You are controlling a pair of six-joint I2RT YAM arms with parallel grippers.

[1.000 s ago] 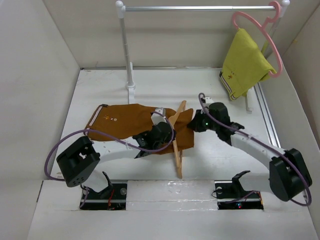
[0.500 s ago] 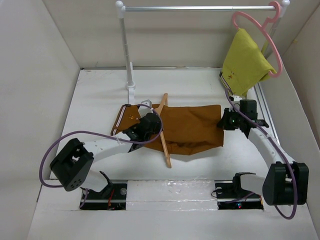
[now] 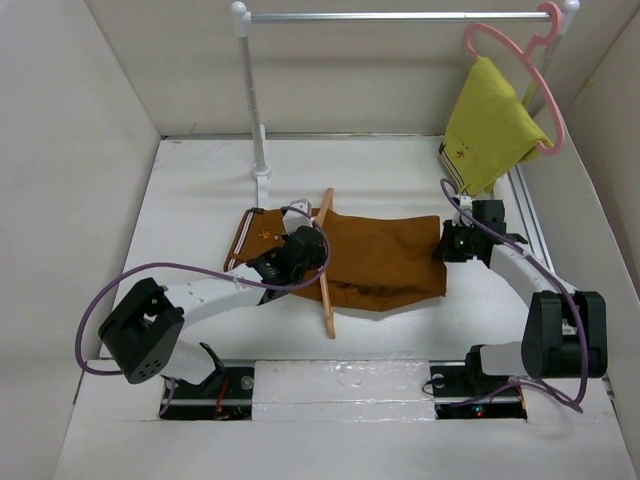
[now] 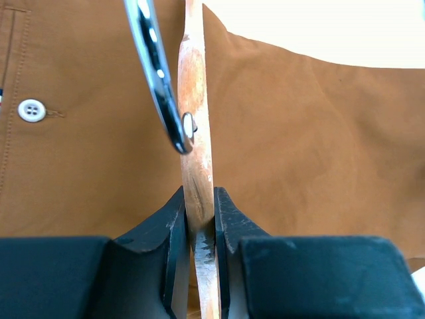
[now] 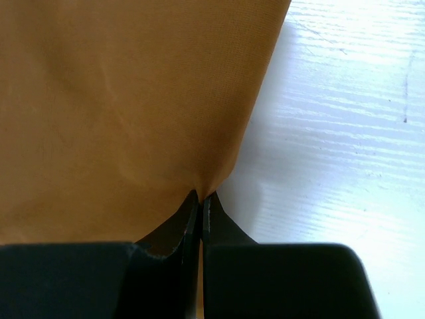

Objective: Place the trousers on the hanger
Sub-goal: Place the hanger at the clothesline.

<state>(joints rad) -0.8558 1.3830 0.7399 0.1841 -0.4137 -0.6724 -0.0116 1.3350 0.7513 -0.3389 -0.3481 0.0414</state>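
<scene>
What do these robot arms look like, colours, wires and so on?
The left arm and right arm are white tubes joined by chunky black blocks, each trailing a purple cable. The left gripper and right gripper have black tapering fingers.

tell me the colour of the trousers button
White: the button on the rust-brown trousers shows best in the left wrist view.

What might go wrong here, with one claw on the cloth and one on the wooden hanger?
The right gripper pinches only the very edge of the trousers, so the cloth may slip free. The left gripper clamps the thin hanger at one spot, so it could twist in that grip.
</scene>
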